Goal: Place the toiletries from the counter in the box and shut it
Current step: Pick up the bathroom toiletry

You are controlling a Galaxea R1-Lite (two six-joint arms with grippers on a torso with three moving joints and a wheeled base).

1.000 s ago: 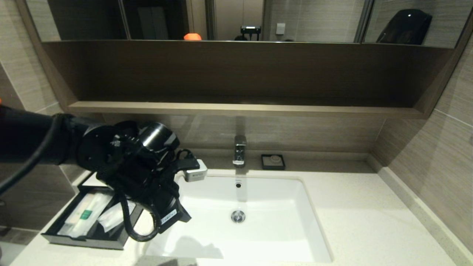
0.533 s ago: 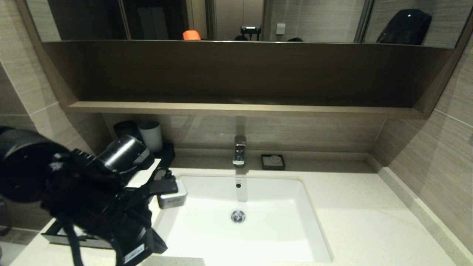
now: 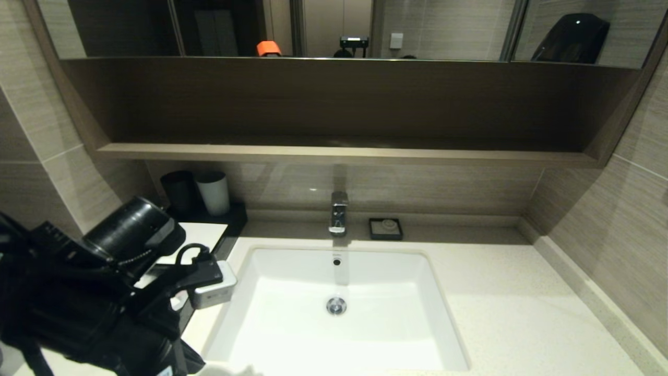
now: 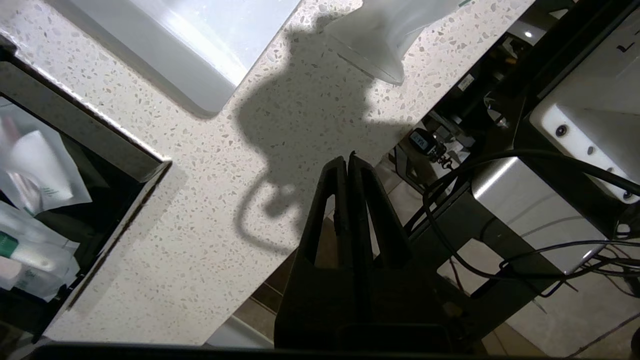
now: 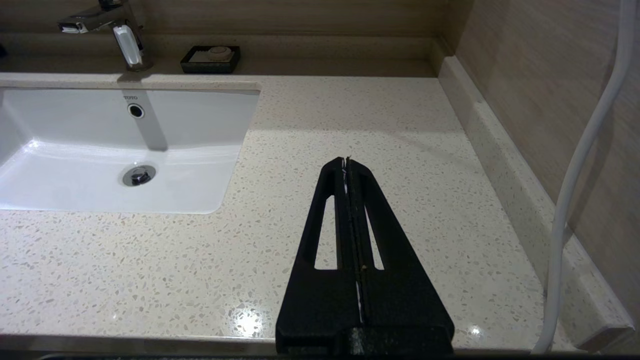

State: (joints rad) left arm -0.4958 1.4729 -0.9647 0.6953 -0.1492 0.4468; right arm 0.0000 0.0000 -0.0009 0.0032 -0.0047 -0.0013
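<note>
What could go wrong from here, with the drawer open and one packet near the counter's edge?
1. The drawer is open with packets inside; the left arm, low beside it, might knock it.
2. One packet lies close to the counter edge; a clumsy touch could push it off.
3. The left claw is shut, so it must open before any grasp.

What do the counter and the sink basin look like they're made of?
The counter looks like polished speckled stone or a composite: cream with small dark flecks and glossy highlights. The sink basin looks like glazed white ceramic, smooth and shiny.
</note>
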